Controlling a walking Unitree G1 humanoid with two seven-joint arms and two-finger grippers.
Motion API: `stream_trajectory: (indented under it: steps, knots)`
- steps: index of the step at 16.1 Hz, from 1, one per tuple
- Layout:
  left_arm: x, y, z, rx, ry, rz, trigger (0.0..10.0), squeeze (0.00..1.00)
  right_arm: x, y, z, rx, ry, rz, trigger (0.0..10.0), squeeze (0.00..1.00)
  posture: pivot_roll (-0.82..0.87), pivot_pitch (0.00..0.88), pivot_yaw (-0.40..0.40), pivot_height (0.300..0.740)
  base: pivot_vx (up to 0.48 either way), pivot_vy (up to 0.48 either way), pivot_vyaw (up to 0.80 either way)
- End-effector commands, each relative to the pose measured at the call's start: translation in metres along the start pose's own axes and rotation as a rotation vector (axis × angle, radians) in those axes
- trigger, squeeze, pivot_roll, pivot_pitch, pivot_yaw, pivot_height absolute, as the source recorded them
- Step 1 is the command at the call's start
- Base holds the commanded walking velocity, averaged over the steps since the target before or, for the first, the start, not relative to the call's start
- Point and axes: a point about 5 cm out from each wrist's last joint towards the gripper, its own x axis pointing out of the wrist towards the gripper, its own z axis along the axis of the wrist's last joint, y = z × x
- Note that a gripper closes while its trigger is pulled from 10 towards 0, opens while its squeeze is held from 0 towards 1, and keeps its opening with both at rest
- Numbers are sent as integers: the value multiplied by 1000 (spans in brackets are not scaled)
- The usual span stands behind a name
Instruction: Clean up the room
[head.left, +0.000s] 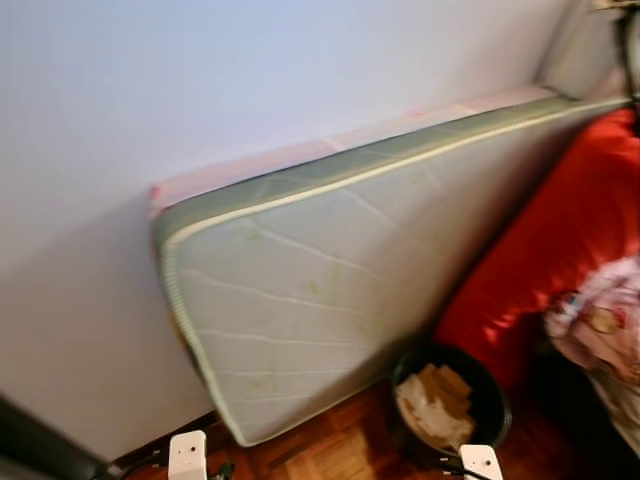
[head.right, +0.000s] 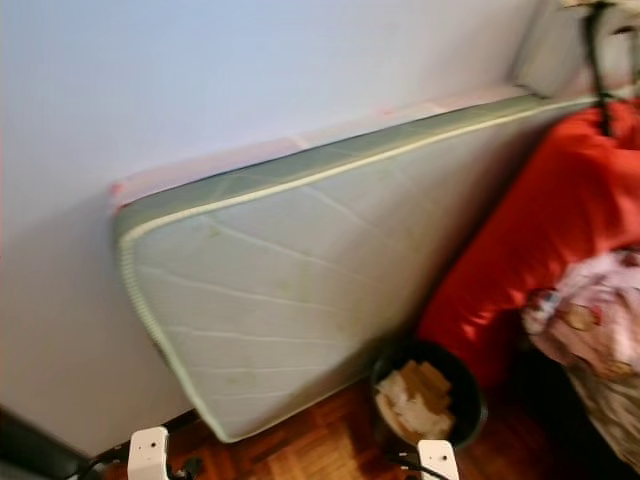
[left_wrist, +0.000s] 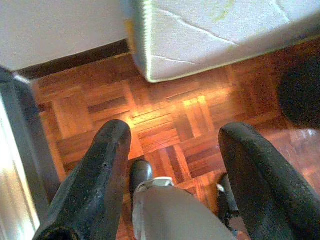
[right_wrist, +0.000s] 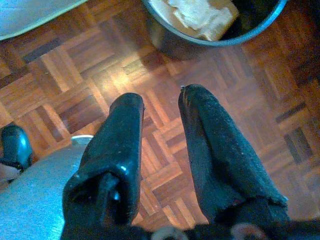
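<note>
Black jaws parted, both empty

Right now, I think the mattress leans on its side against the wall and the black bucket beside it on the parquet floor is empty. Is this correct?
Not quite: the black bucket is not empty; it holds pale crumpled paper or cardboard scraps, seen in the left eye view. The mattress does lean on its side against the wall, on the parquet floor.

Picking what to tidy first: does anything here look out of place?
Yes. A mattress stands on edge on the floor, leaning against the wall, with yellowish stains. Beside it, a black bin holds crumpled paper.
</note>
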Motion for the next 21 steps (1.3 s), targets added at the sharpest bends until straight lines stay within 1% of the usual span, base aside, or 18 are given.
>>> stream_trajectory:
  steps: [1,6,7,9,18,21]
  knots:
    - [17,-29,52,17,-32,-80,10000,0,13,3,76,131,-55,-15,10000,0,42,0,-91,740,0,0,-775]
    - [18,-29,53,30,-31,-88,10000,0,13,4,76,132,-56,-14,10000,0,39,0,-89,740,0,0,-775]
    - [18,-28,54,43,-32,-90,10000,0,13,4,76,133,-56,-14,10000,0,39,0,-89,740,0,-461,-775]
    - [18,-28,53,20,-30,-80,10000,0,13,4,76,133,-56,-14,10000,0,38,0,-88,740,0,-127,-775]
    - [17,-28,53,25,-31,-82,10000,0,13,4,76,129,-55,-13,10000,0,39,0,-87,740,0,0,-775]
    - [17,-28,53,15,-38,-82,10000,0,13,4,76,126,-54,-13,10000,0,39,0,-85,740,0,0,-775]
